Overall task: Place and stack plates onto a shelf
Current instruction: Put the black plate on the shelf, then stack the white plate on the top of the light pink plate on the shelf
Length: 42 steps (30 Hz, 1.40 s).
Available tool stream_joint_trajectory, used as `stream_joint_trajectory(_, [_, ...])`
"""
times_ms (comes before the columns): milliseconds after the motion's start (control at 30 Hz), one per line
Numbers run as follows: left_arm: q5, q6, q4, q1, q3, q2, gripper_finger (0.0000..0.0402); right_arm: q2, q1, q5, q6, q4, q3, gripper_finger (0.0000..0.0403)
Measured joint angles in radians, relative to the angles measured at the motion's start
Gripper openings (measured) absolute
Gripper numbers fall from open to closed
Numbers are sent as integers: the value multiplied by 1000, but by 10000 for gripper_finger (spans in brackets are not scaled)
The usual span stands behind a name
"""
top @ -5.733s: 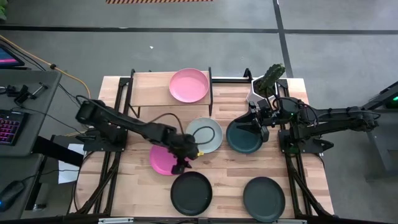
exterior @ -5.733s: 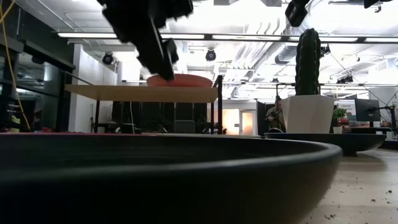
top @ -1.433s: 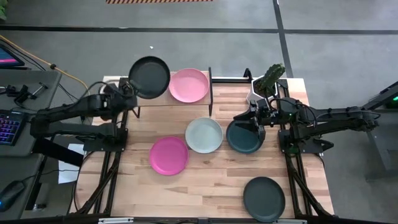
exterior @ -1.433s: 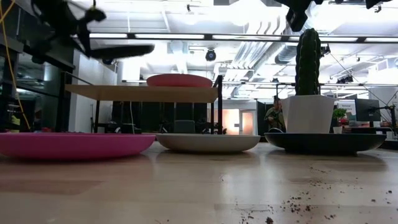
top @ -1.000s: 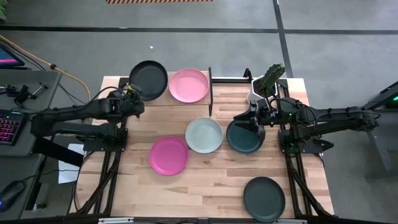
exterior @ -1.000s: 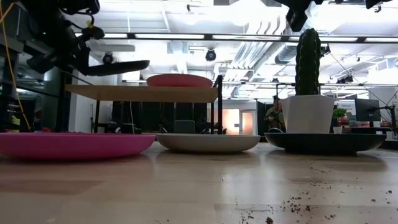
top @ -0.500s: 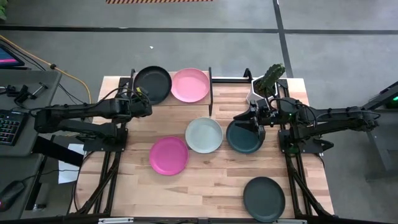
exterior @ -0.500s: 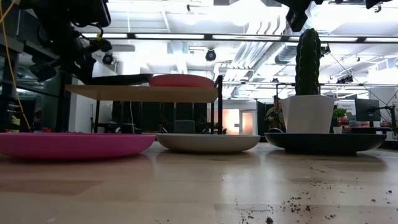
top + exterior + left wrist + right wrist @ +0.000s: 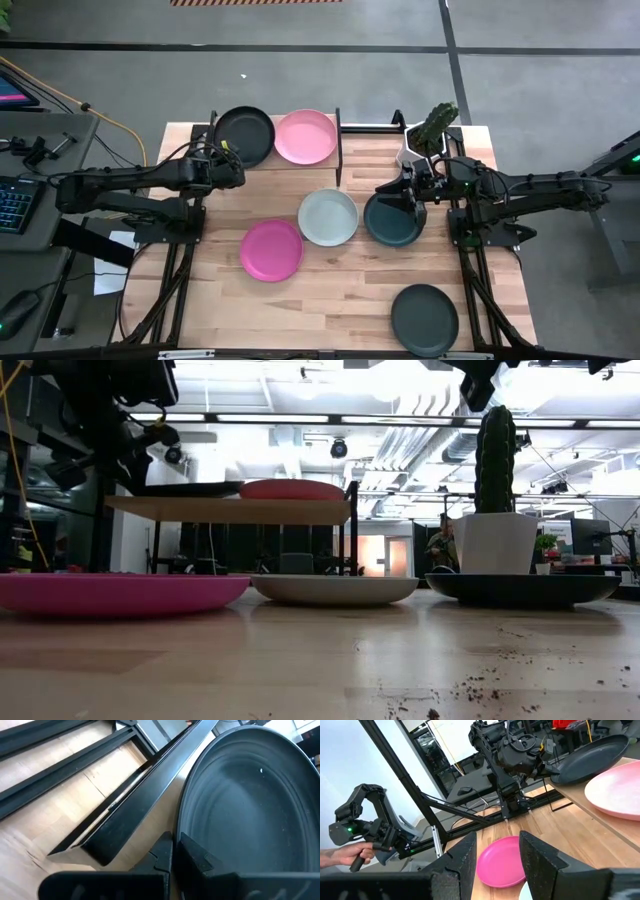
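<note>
Left gripper (image 9: 228, 165): at the near left edge of the small raised light-wood shelf on a black metal frame (image 9: 300, 165), fingers clamped on the rim of the round shallow matte black plate (image 9: 245, 135); the left wrist view shows the rim pinched between the two dark fingers. The plate lies level on the shelf's left half, apparently resting on the board, though the low view leaves contact uncertain. The rim grip keeps the plate flat for setting down; release not yet made.

Round matte light pink plate (image 9: 305, 136): on the shelf's right half, just beside the black plate, so the two fill the board side by side.

Right gripper (image 9: 412, 195): waits above the far rim of the dark teal round plate (image 9: 392, 220), fingers apart and holding nothing, near the white hexagonal pot with a cactus (image 9: 425, 135).

On the planked wooden tabletop (image 9: 350, 290):
- magenta round plate (image 9: 271, 250)
- pale mint-white round plate (image 9: 328, 217), just left of the teal one
- dark grey-green round plate (image 9: 424, 319), well apart at the near right

Judged: two of six plates shelved
</note>
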Motion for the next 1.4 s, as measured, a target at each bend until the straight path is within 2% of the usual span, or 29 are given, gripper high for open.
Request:
stream_joint_trajectory(200, [-20, 3, -15, 0, 0, 0, 15, 0, 0, 0, 0, -3, 0, 130])
stream_joint_trajectory(867, [-47, 55, -26, 0, -1, -77, 109, 0, 0, 0, 0, -5, 0, 130])
stream_joint_trajectory(1067, [-49, 50, -15, 0, -1, -112, 119, 0, 0, 0, 1, -5, 0, 130])
stream_joint_trajectory(1400, [-53, 157, -16, 0, -1, -180, 120, 0, 0, 0, 2, -5, 0, 130])
